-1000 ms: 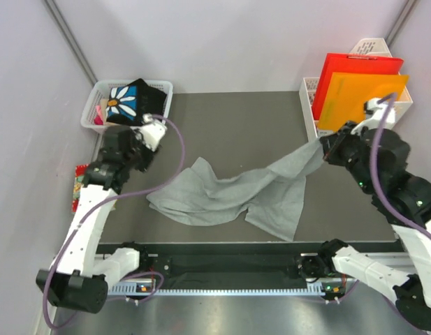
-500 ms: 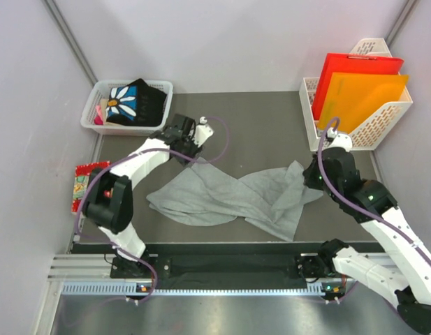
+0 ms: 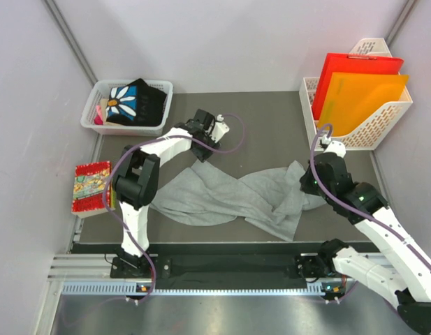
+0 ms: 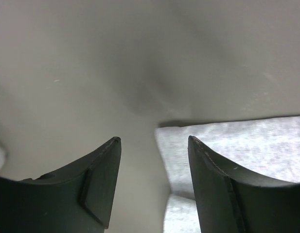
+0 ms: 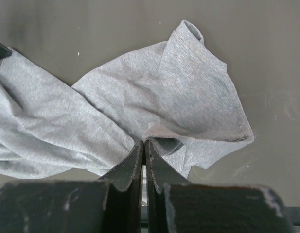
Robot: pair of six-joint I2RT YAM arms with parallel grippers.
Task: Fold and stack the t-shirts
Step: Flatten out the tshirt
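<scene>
The grey t-shirt [image 3: 229, 192] lies crumpled and twisted across the middle of the table [image 3: 271, 125]; it is light, limp cloth that will sag and drag, so it is best taken at a hem or corner and drawn flat; the black t-shirt [image 3: 138, 101] sits bunched in the basket [image 3: 89, 117] at the far left. The left gripper [image 4: 152, 141] hovers with its fingers spread over the grey shirt's far edge, nothing between them; the right gripper [image 5: 144, 141] has its fingers pressed together, seemingly pinching a fold at the shirt's right end. A rack [image 3: 386, 125] of folders [image 3: 358, 98] stands just beyond the right arm; a red packet [image 3: 89, 185] lies off the left edge; neither touches the cloth.
</scene>
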